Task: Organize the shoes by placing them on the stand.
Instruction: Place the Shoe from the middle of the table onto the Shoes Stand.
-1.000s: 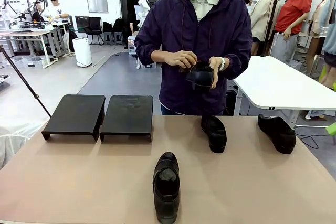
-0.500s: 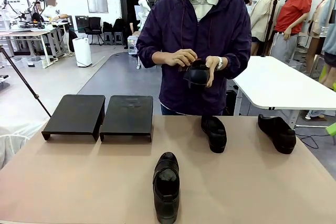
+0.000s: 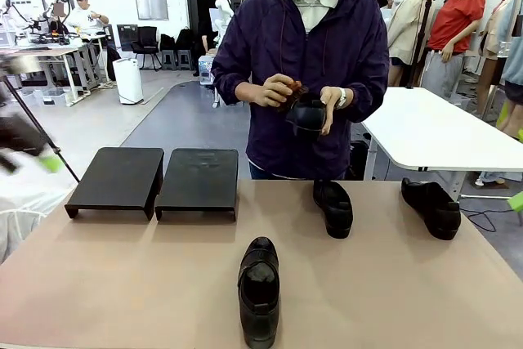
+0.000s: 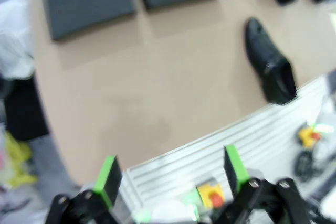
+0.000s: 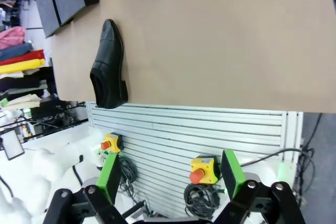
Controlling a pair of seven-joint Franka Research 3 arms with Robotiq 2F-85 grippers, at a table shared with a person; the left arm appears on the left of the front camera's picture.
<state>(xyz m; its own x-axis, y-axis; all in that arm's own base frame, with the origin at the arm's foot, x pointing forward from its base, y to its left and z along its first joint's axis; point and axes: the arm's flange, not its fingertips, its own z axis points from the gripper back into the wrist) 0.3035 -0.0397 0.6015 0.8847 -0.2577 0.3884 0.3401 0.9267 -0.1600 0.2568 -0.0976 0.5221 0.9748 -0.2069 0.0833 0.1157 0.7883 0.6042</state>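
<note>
One black shoe [image 3: 259, 290] lies near the table's front middle, toe away from me. A second shoe [image 3: 333, 207] and a third [image 3: 431, 207] lie at the far right. The person's hands hold another shoe [image 3: 308, 117] at chest height. The stand is two black trays, one [image 3: 117, 178] beside the other [image 3: 198, 180], at the far left, with nothing on them. My left gripper [image 4: 170, 174] is open and empty above the table's near edge; the nearest shoe [image 4: 270, 69] lies ahead to its right. My right gripper [image 5: 169, 176] is open and empty off the table's front edge, with that shoe [image 5: 108, 66] beyond it.
A ribbed white panel [image 5: 210, 129] with yellow stop buttons [image 5: 202, 169] runs below the table's front edge. A blurred dark shape with a green tip [image 3: 37, 149] shows at the front view's left edge. A white table [image 3: 433, 132] stands behind on the right.
A blurred dark shape with a green tip has come into the front view's left edge. The person has turned the held shoe slightly. The shoes on the table have not moved.
</note>
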